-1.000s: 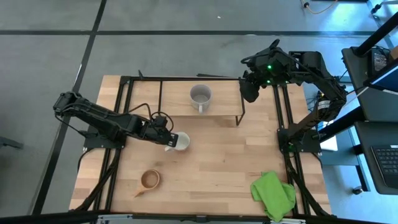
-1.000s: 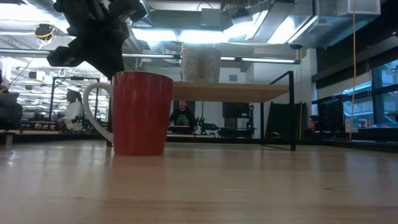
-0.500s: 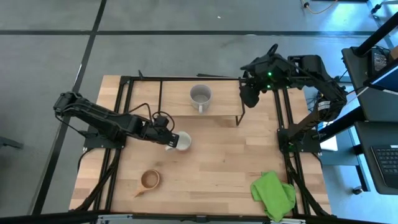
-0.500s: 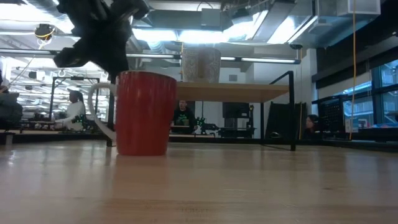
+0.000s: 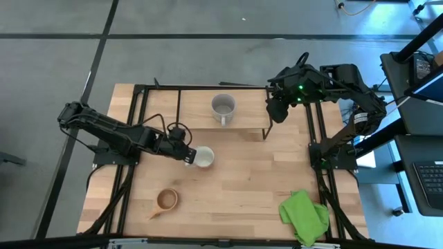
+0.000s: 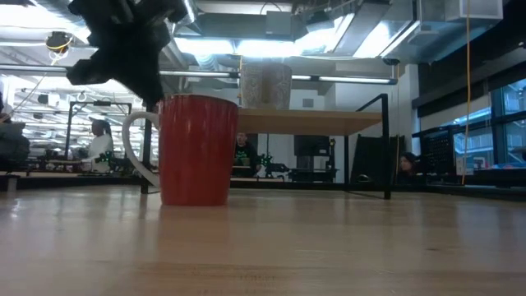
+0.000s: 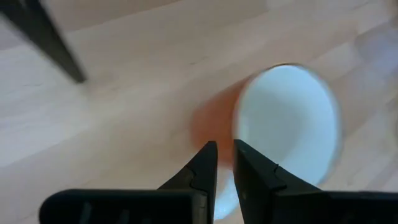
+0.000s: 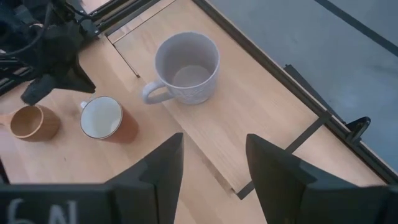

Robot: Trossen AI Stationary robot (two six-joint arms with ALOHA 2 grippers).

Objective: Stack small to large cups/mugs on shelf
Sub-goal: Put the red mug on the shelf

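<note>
The red mug (image 5: 203,158), cream inside, stands upright on the tabletop, handle toward the table's left. My left gripper (image 5: 187,156) is down at that handle, its fingers nearly shut (image 7: 224,155). The grey mug (image 5: 223,106) stands on the shelf (image 5: 197,114), a light-wood board on black legs at the table's far side. The small tan wooden cup (image 5: 167,200) sits on the table near the near-left edge. My right gripper (image 8: 214,174) hangs open above the shelf's right end. My left gripper holds the red mug by the top of its pale handle (image 6: 140,123), pinched between the two fingers (image 7: 208,163). The fingers come from the table's left, slanting down. The mug stands upright with its base on the table (image 6: 196,201).
A crumpled green cloth (image 5: 304,214) lies at the near-right corner. Black frame rails (image 5: 135,138) run along the table's left and right sides. Bare wood lies between the red mug and the cloth. People sit in the room beyond.
My left gripper has moved a little toward the table's right, and the red mug has slid that way with it, staying upright on the table. My right arm has drifted slightly toward the near edge, still open.
</note>
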